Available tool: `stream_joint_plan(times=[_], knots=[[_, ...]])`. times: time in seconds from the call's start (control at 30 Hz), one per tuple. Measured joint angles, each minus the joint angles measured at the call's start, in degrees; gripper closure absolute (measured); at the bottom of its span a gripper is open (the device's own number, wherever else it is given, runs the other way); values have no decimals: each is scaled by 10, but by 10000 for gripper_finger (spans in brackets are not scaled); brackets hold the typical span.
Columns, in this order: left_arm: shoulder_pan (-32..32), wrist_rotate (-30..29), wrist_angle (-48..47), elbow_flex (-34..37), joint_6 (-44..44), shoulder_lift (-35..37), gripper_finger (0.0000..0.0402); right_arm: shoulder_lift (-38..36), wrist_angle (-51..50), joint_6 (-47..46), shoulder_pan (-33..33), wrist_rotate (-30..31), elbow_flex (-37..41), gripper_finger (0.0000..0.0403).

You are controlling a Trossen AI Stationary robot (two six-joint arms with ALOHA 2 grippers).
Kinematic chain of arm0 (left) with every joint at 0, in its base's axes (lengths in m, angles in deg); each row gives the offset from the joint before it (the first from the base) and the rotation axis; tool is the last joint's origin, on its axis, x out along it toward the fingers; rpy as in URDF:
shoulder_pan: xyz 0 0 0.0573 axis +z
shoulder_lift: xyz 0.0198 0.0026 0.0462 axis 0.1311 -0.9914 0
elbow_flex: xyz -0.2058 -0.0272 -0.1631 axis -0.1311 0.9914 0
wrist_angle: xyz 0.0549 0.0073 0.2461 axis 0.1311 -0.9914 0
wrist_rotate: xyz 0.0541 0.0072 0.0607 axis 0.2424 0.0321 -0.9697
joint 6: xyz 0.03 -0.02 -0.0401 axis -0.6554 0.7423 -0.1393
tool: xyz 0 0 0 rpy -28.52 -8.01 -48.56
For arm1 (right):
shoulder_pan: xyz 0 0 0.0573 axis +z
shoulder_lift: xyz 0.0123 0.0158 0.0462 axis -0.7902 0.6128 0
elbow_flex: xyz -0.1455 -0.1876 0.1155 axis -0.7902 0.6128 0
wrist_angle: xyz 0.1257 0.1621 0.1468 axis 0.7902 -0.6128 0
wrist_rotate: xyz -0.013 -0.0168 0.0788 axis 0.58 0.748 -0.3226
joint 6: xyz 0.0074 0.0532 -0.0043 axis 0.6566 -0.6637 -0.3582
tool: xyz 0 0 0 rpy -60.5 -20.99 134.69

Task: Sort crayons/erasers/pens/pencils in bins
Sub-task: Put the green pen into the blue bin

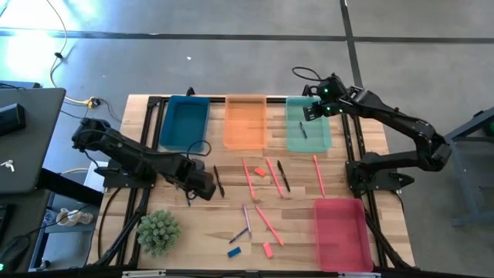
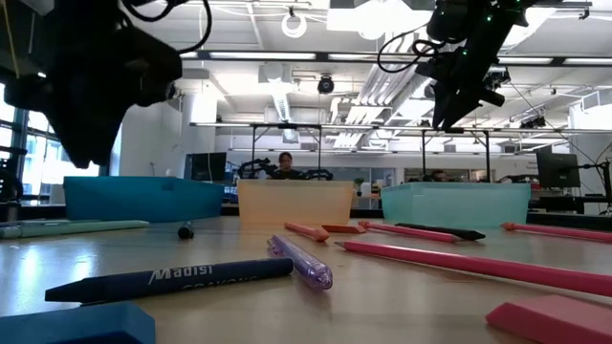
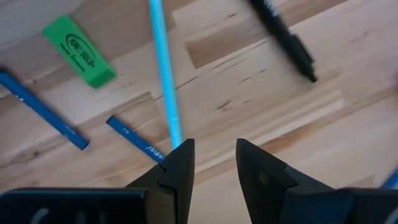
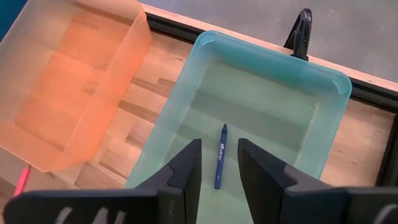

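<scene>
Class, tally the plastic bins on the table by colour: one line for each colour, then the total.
Blue bin: 1
Orange bin: 1
Teal-green bin: 1
Pink-red bin: 1
Total: 4

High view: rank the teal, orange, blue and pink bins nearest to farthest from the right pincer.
1. Teal bin: right pincer hangs over its far part.
2. Orange bin: next along the back row.
3. Pink bin, front right, and blue bin, far left of the row: too close to call.
</scene>
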Motion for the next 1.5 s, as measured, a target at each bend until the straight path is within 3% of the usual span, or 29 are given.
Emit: stream_joint_plan(times=[0.73,1.5], knots=[[2,7,-13,25,33,-29,296,0,1,19,0,0,0,306],[2,17,50,23,28,-137,296,0,4,32,0,1,0,306]])
